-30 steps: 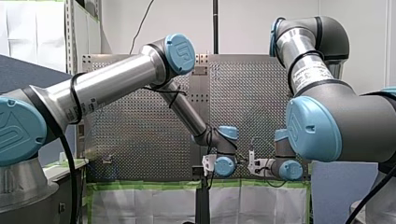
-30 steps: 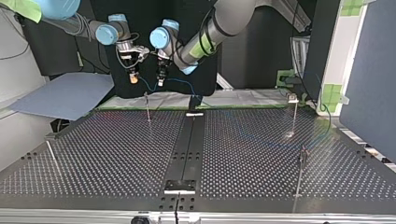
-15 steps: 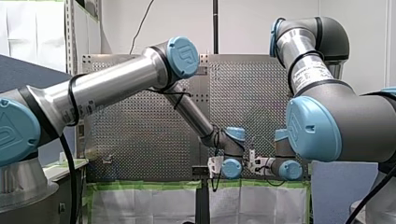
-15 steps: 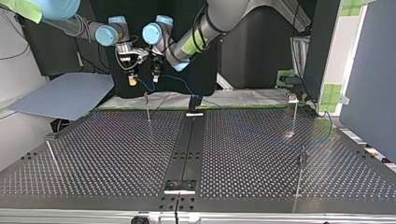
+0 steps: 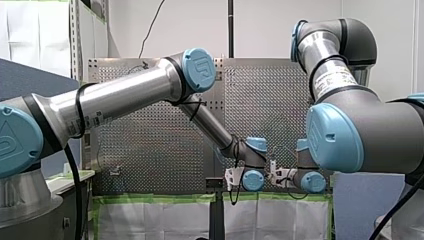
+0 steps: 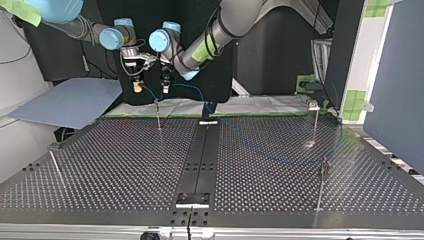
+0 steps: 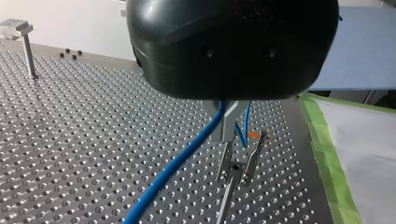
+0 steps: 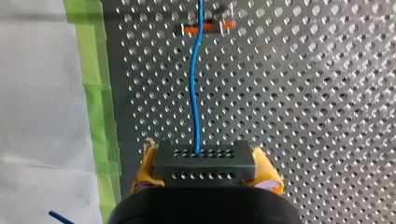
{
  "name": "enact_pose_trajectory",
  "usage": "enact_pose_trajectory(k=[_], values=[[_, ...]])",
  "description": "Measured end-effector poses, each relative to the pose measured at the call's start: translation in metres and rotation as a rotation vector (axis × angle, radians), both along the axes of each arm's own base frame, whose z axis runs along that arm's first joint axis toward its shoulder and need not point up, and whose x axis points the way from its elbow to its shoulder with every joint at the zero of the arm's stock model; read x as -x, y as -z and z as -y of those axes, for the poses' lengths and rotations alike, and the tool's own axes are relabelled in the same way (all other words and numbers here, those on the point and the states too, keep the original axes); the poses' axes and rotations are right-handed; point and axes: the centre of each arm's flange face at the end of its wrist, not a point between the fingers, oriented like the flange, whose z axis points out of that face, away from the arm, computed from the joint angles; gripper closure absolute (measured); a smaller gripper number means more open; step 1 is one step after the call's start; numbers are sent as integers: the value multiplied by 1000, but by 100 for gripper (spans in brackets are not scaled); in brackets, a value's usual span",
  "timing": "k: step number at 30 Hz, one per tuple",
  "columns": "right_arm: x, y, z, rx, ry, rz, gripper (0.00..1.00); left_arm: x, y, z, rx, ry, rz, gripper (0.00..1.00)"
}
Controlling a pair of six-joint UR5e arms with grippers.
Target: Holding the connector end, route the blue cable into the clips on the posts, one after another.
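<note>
moved: both grippers have slid toward the top view's left over the last second, and the slack cable on the table's right side has swung with them.
right gripper [image 6: 136, 88]: yellow pads [image 8: 268, 176] clamped on the black connector [image 8: 204, 161], held in the air over the far side of the table [image 6: 125, 165].
left gripper [image 6: 165, 89]: metal fingers [image 7: 227, 126] pinched narrow round the cable [image 8: 196, 93], near the right one.
cable: a short blue span is strung between the grippers, then it trails down and across the table toward the top view's right.
post [image 6: 158, 115]: stands below that span. its clip [image 8: 205, 27] lies right under the cable line in the right wrist view. seated or not, i cannot tell; it looks just above.
step: likely lining the span over this first clip.
next: probably lower both grippers together, keeping the span taut and square to the clip's mouth, until the cable presses in.
after: the second post [image 6: 316, 120], at the top view's right, looks unrouted.
</note>
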Motion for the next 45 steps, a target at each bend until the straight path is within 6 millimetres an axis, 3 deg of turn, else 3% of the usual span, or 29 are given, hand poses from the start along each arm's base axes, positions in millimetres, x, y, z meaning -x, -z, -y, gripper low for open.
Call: enact_pose_trajectory(k=[8,15,22,25,37,45], values=[[9,1,6,6,19,0,100,-4,-2,2,23,-3,25,100],[15,27,7,-18,29,-19,100,-14,0,-2,22,0,35,100],[17,38,12,-24,23,-19,100,-14,36,-12,-10,3,11,100],[15,37,16,-17,12,-15,100,-14,43,-13,-9,6,12,100],[11,31,32,3,-9,-12,100,-19,31,2,18,15,35,100],[15,27,49,-3,-2,-14,100,-28,29,-3,13,-1,32,100]])
